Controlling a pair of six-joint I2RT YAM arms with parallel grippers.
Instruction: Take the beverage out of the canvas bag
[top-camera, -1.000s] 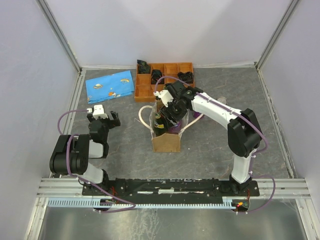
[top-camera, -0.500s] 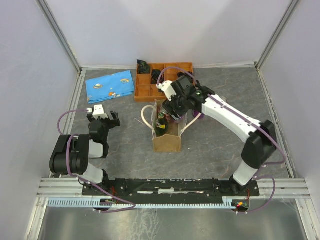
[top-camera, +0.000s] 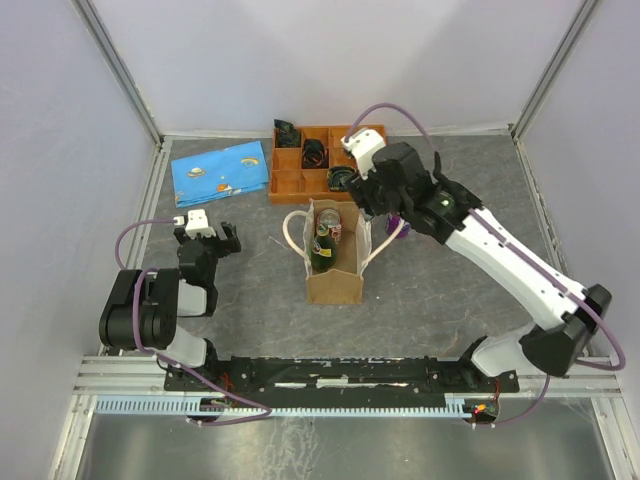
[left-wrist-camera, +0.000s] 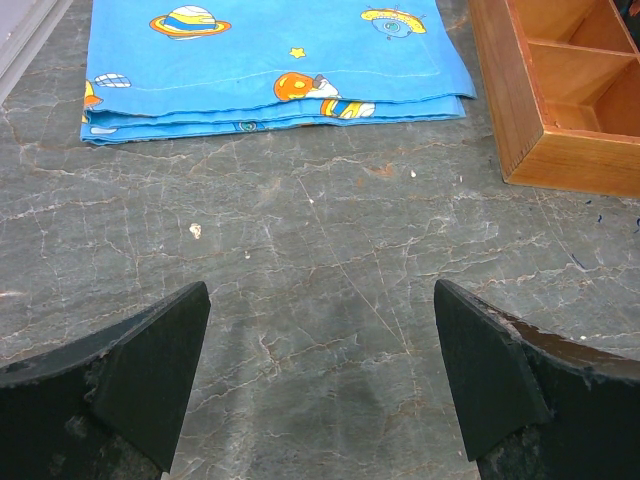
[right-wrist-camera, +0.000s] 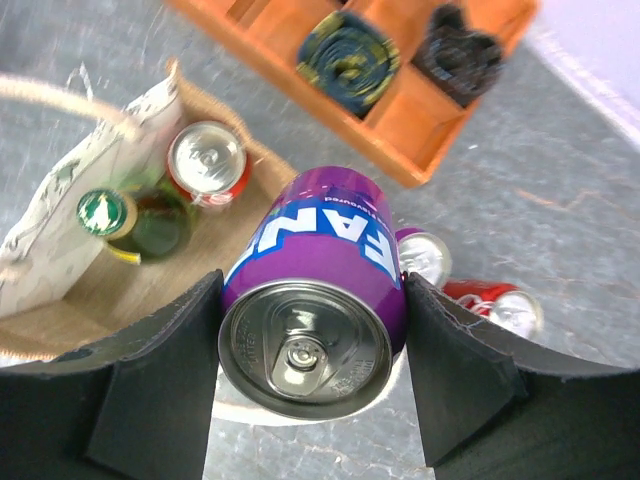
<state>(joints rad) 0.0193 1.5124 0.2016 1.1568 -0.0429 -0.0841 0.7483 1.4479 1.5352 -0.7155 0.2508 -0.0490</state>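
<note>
1. While the grey table (top-camera: 250, 290) carries everything, the step in hand belongs to the right arm (top-camera: 500, 260). It is stretched out high over the far middle of the table, between the bag and the tray.
2. The canvas bag (top-camera: 333, 285) stands upright and open near the table's centre, its rope handles drooping to either side.
3. The wooden tray (top-camera: 287, 185) lies just behind the bag, and the blue cloth (top-camera: 220, 172) lies folded to its left. Neither seems part of this job.
4. The left gripper (left-wrist-camera: 320, 300) hangs low over bare table well left of the bag. Its fingers are spread wide with nothing between them.
5. The right gripper (right-wrist-camera: 312, 300) is clamped on a purple can (right-wrist-camera: 320, 260), 1 finger on each side. The can is in the air, clear of the bag's mouth, above its far-right corner.
6. A green bottle (right-wrist-camera: 135, 215) and a red can (right-wrist-camera: 207, 160) sit inside the bag.
7. Beside the bag, 2 more cans (right-wrist-camera: 425, 255) stand on the table.
8. My reading: the lift-out is done for this drink, so most of the task is complete. What is left is lowering the purple can to the table, likely near those 2 cans, and letting go.
</note>
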